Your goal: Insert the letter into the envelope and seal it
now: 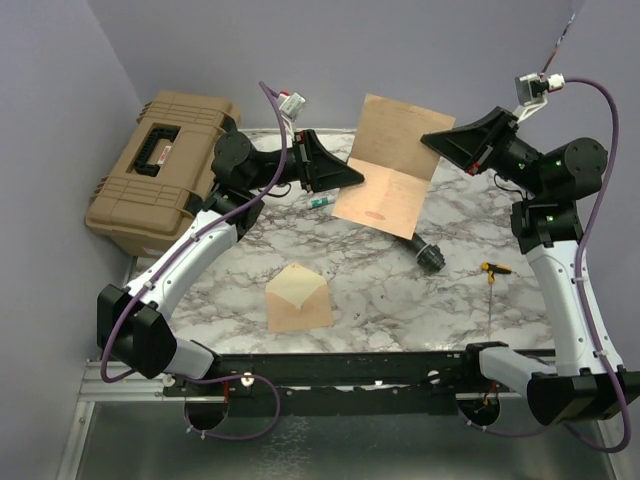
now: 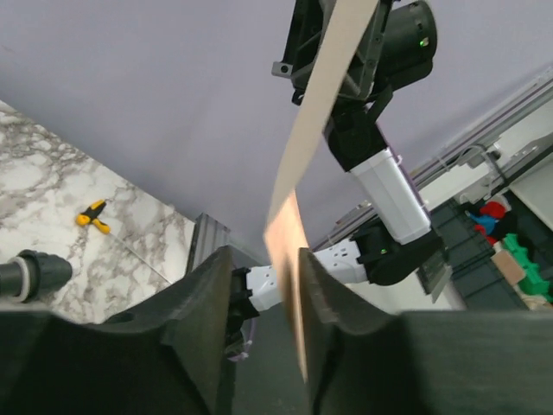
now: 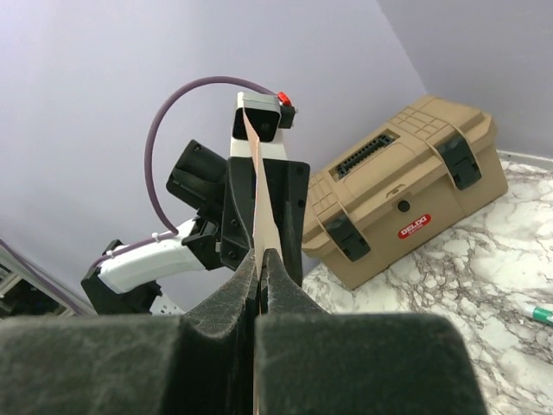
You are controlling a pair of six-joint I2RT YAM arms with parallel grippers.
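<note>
Letter (image 1: 392, 165) pinched only by my right gripper (image 3: 261, 259); left gripper (image 2: 262, 259) spread around its edge. Single grip: sheet may sag or slip.

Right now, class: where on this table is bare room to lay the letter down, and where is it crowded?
Bare marble lies between the envelope and the yellow screwdriver, in front of the black fitting. Crowded: the back, around the marker and the raised letter.
</note>
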